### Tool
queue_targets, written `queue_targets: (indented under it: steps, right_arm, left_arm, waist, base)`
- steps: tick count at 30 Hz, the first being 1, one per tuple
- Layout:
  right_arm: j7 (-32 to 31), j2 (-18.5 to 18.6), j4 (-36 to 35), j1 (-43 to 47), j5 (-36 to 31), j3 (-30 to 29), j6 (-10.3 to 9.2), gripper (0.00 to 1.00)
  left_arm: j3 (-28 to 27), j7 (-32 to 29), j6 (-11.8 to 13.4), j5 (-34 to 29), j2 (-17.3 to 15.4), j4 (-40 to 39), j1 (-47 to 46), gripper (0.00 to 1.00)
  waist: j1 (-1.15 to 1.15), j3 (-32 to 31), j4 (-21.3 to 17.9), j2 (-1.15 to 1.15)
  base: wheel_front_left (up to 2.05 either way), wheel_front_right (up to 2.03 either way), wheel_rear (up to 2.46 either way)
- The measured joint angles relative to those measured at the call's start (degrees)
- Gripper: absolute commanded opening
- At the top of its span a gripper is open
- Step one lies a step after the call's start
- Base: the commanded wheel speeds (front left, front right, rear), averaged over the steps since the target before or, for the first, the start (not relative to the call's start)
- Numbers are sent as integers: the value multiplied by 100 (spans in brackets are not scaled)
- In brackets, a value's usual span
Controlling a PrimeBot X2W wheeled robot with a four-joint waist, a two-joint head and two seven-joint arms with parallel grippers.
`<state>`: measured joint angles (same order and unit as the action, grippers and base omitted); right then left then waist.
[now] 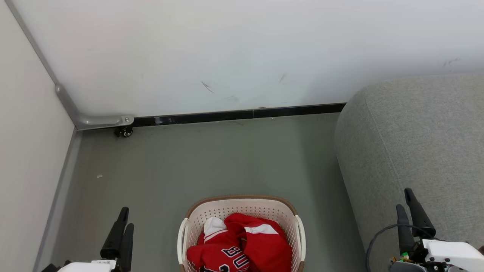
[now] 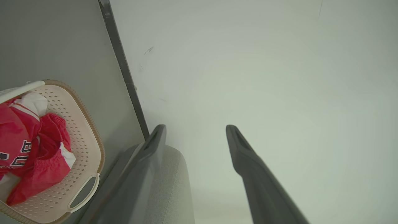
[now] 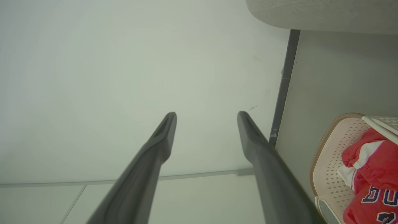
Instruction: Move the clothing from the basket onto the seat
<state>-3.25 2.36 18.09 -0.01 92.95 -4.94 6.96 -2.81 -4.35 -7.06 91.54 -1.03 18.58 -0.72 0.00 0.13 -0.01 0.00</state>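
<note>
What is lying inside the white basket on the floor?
Red clothing with white trim lies heaped in the basket; one piece shows dark, white-edged lettering. The basket's bottom and anything under the heap are covered and cannot be seen.

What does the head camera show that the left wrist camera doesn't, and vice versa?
Head view adds: the open right gripper and a small black caster wheel at the foot of the white wall. Left wrist view adds: an oval handle slot in the side of the cream perforated plastic basket. Both share: that brown-rimmed basket, the red white-trimmed clothing inside it, the grey fabric sofa, the open left gripper.
</note>
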Motion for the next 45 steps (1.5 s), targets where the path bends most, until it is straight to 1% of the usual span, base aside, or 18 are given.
queue_targets:
  steps: [7, 12, 15, 25, 28, 32, 35, 39, 45]
  right_arm:
    - [125, 0, -88, 1, -271, 146, 0, 100]
    - [237, 4, -113, 2, -544, 210, 0, 100]
    - [299, 14, -119, 2, -751, 254, 0, 100]
    - [486, 93, -159, 2, -1575, 376, 1, 100]
    - [536, 116, -170, 2, -1879, 390, 1, 100]
    - [622, 123, -174, 2, -2258, 438, 1, 100]
    - [653, 123, -174, 2, -2525, 493, 2, 100]
    - [746, 123, -164, 5, -2942, 546, 2, 100]
    - [860, 126, -104, 24, -3578, 625, 2, 100]
  left_arm:
    - [136, 143, 0, -256, -4, -79, 0, 100]
    - [231, 238, 0, -550, -22, -146, 0, 100]
    - [277, 294, 0, -767, -48, -196, 0, 100]
    - [345, 495, 59, -1646, -55, -416, -2, 100]
    - [403, 564, 101, -1935, -60, -464, -2, 100]
    - [472, 649, 122, -2363, -81, -522, -2, 100]
    - [560, 713, 163, -2716, -110, -567, -2, 100]
    - [687, 797, 216, -3222, -179, -621, 0, 100]
    - [917, 910, 316, -3996, -250, -689, 15, 100]
  waist:
    - [2, -23, 4, 0]
    - [9, -46, 10, 0]
    - [21, -63, 14, 0]
    - [75, -140, 24, 0]
    - [88, -168, 27, 0]
    - [97, -202, 28, 0]
    - [99, -226, 28, 0]
    - [97, -247, 30, 0]
    - [72, -256, 32, 0]
  base:
    - [0, 0, 0]
    - [0, 0, 0]
    - [0, 0, 0]
    - [0, 0, 0]
    - [0, 0, 0]
    - [0, 0, 0]
    - [0, 0, 0]
    - [0, 0, 0]
    - [0, 0, 0]
